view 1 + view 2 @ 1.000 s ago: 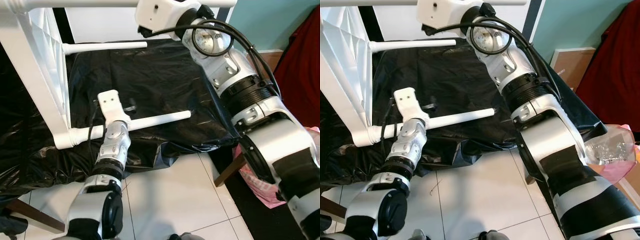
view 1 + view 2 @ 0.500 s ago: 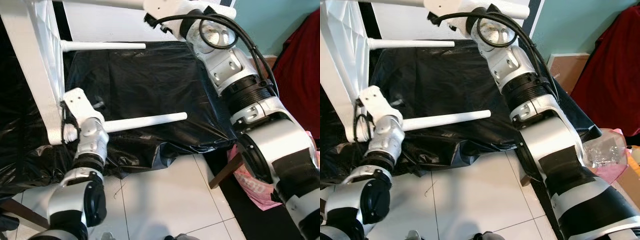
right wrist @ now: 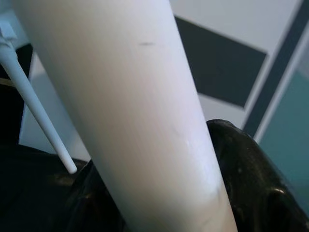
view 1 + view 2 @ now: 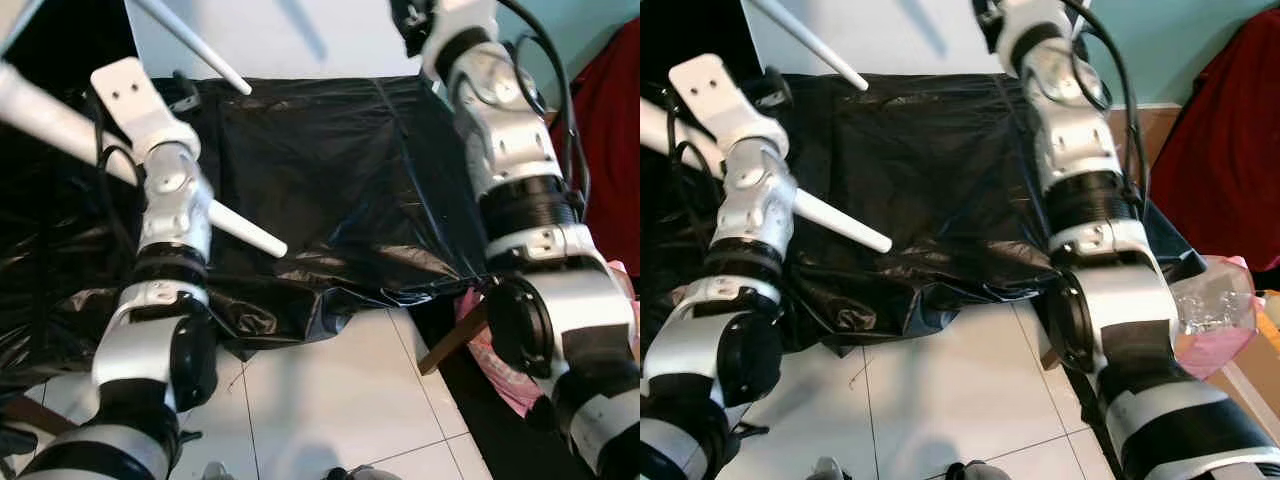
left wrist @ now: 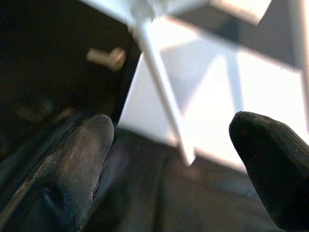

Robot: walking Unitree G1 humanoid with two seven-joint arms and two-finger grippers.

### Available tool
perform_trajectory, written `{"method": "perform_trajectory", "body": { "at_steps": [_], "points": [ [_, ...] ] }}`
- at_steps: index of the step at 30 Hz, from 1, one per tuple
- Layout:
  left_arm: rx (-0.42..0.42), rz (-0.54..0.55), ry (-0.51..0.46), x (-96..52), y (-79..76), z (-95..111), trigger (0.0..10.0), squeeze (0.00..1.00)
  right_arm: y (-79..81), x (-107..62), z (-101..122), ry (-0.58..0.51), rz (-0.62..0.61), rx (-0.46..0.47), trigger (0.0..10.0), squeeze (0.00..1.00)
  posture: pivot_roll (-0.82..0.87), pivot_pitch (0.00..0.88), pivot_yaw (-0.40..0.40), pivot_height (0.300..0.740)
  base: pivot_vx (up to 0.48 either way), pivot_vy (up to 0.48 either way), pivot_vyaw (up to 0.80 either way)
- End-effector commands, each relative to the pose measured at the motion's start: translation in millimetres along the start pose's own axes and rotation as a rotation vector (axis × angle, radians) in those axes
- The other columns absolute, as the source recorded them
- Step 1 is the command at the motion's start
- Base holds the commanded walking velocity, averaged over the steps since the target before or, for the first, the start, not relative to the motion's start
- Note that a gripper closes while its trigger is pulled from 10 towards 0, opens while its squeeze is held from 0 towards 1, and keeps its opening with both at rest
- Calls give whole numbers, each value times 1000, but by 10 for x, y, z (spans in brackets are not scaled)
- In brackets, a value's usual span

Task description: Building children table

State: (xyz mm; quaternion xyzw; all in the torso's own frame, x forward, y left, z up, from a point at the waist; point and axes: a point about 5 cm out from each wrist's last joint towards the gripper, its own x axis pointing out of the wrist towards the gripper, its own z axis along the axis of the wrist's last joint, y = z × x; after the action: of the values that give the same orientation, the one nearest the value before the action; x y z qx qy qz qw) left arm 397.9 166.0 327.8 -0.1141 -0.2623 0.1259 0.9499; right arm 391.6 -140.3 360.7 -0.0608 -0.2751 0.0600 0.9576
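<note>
Head views evenly lit, fairly sharp; glossy crumpled black plastic sheet (image 4: 330, 190) shows soft glare, white wall at 12 o'clock blown out. Left wrist view motion-blurred, dark at 9 o'clock, bright at 3. Right wrist view: smooth white table leg (image 3: 125, 111) close, out of focus.

white table legs (image 4: 245, 228), tilted, raised

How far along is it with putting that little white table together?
Done: white legs already stick out from the frame. In hand: the right gripper is shut on a thick leg; the left gripper hangs open. Left: the table isn't yet standing on the black sheet.
</note>
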Motion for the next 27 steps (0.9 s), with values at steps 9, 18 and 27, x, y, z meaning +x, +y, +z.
{"method": "perform_trajectory", "body": {
  "at_steps": [9, 18, 27],
  "points": [
    [-28, -178, -25, -93, -443, 136, 10000, 0, -580, -355, -333, -15, -250, 213, 10000, 0, -77, 71, -69, 740, 0, 0, 0],
    [-21, -331, 16, -269, -695, 55, 10000, 0, -639, -480, -530, 26, -295, 313, 10000, 0, -59, 67, -68, 740, 0, 0, 0],
    [-33, -470, 49, -447, -865, 18, 10000, 0, -619, -548, -658, 58, -300, 322, 10000, 0, -48, 67, -72, 740, 0, 0, 0]
  ]
}}
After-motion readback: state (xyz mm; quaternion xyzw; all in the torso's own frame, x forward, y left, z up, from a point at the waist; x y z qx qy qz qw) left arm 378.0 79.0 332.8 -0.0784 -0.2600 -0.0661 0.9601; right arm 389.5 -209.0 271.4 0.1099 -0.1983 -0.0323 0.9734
